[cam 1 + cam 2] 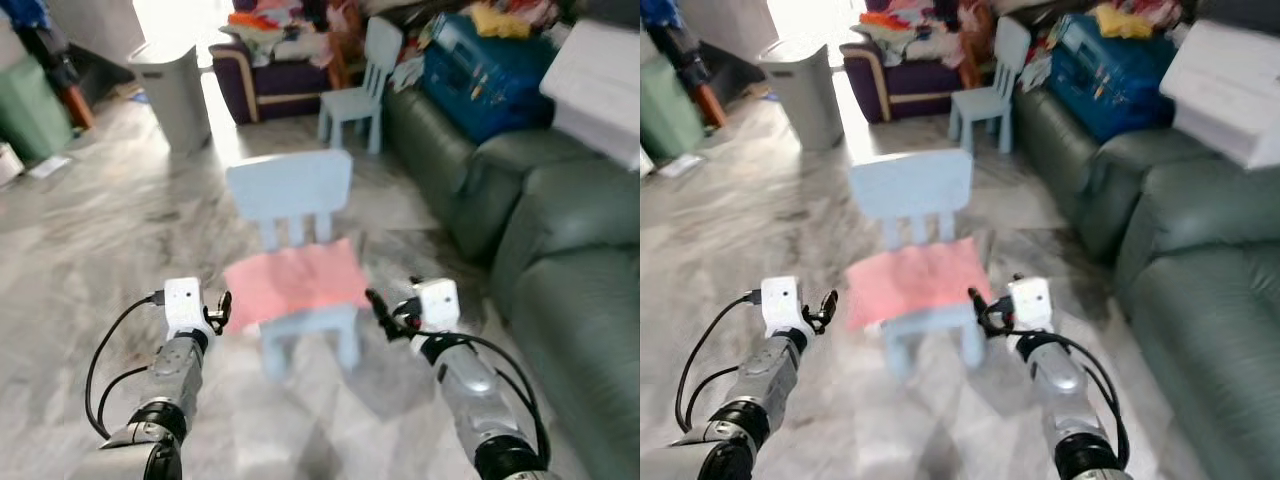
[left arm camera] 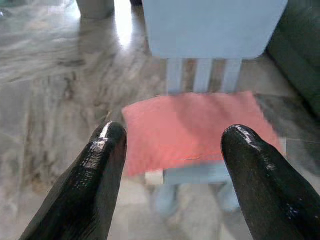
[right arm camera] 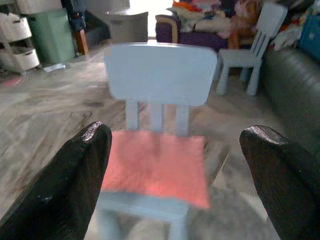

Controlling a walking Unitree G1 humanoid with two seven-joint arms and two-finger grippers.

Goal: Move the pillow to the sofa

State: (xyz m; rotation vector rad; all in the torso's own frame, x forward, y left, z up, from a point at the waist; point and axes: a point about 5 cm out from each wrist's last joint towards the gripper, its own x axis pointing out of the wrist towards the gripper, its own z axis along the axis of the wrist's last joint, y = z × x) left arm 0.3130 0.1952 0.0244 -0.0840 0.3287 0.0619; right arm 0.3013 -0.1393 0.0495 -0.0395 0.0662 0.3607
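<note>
A flat, salmon-pink fabric pillow (image 1: 295, 282) lies on the seat of a small pale-blue plastic child's chair (image 1: 292, 195), which stands on the grey-veined marble floor (image 1: 90, 240) in the middle of the room. The pillow covers most of the seat and overhangs its left edge a little. The picture is somewhat smeared here, so I can't make out the pillow's texture with any certainty.

Both arms are raised in front of the chair. The left gripper (image 1: 222, 310) hovers just off the pillow's front left corner, and the right gripper (image 1: 380, 305) sits near the front right corner of the seat; neither touches the pillow. In the left wrist view the two long black fingers (image 2: 95, 175) are spread wide with the pillow framed between them, nothing held. The right gripper's fingers (image 3: 75, 175) are likewise parted wide and empty, the chair's backrest and pink pillow in the gap.

To the right runs a dark-green leather sofa (image 1: 545, 230), well apart from the chair, its far end piled with a blue bag (image 1: 480, 80) and other clutter. A second pale-blue child's chair (image 1: 360, 85) stands further back beside the sofa, near a purple armchair (image 1: 270, 85) heaped with clothes. A grey lidded bin (image 1: 172, 92) stands to the left of that
</note>
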